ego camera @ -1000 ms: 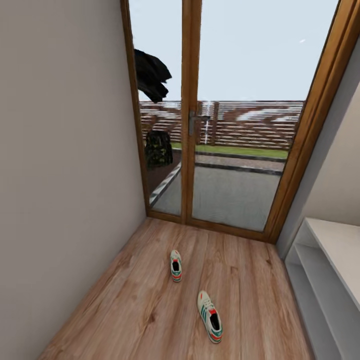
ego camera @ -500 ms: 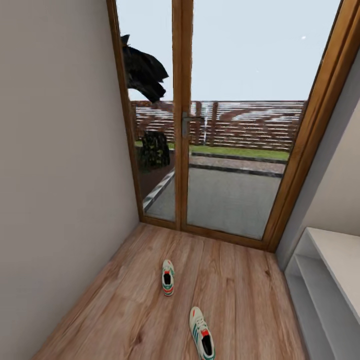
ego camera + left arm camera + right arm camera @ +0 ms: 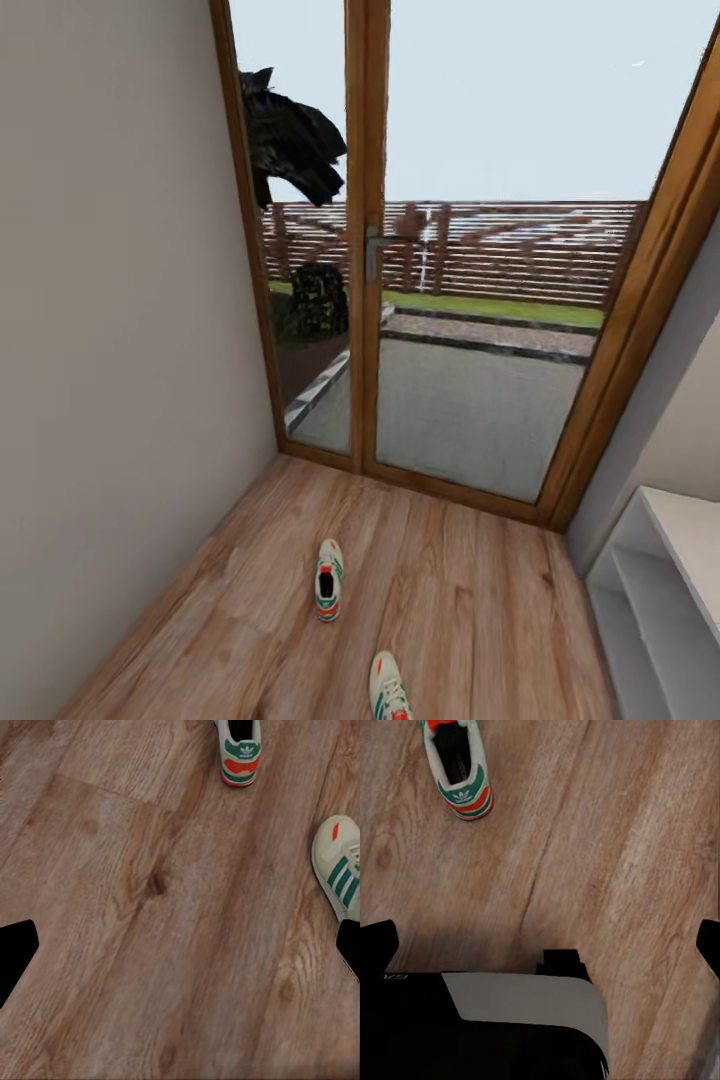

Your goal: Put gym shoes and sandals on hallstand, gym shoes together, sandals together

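Approach phase: square up to the nearer gym shoe [image 3: 387, 697] at six o'clock; farther gym shoe [image 3: 328, 592] beyond. Both jaws spread apart, empty.

2 gym shoes [image 3: 328, 592] [image 3: 388, 692] on the corridor floor [image 3: 480, 620], 1 hallstand [image 3: 660, 600], 1 glass door [image 3: 460, 300].

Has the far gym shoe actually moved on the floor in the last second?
No. The far gym shoe keeps its spot relative to the door frame and floor planks; the camera moved, not the shoe.
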You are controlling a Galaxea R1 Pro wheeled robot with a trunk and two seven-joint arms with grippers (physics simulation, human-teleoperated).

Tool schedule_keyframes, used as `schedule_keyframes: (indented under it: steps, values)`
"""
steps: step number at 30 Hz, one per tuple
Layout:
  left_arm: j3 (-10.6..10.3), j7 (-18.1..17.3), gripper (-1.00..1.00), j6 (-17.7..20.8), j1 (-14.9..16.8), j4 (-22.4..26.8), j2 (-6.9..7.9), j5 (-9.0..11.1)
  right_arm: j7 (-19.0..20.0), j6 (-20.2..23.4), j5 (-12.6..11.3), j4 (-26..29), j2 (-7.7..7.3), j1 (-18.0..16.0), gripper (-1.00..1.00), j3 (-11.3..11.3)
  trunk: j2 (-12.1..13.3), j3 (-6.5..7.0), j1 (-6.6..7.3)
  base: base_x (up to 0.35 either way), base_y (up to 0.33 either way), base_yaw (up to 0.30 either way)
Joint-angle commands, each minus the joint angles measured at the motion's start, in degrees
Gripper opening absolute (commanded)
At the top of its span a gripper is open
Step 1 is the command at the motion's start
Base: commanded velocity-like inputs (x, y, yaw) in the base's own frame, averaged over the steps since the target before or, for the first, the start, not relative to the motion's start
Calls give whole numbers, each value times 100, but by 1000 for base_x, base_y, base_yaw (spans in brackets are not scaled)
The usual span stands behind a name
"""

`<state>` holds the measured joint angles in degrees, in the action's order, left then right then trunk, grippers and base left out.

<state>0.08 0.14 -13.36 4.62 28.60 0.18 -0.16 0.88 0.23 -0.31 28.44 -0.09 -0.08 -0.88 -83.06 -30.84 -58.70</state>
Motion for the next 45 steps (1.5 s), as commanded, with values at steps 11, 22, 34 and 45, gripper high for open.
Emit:
schedule_keyframes:
  steps: [11, 22, 34, 45]
  values:
    - [1, 0, 100, -18, 4, -4, 0, -2, 9, 0, -4, 4, 1, -1, 100, -9, -2, -5, -3, 271, -183, 234]
    - [-3, -1, 100, -16, 4, -4, -7, -3, 9, 3, -6, -34, -7, -1, 100, -9, -2, -5, -3, 39, -24, 19]
    - [1, 12, 100, 1655, 2085, 62, 10, -36, -107, 698, 47, 130, -1, -626, 100, -7, -2, -5, -3, 0, 0, 0]
    - [1, -8, 100, 1852, 3197, 65, -32, -9, -267, 3033, 57, 493, 0, -2664, 100, -1, -2, -5, -3, 0, 0, 0]
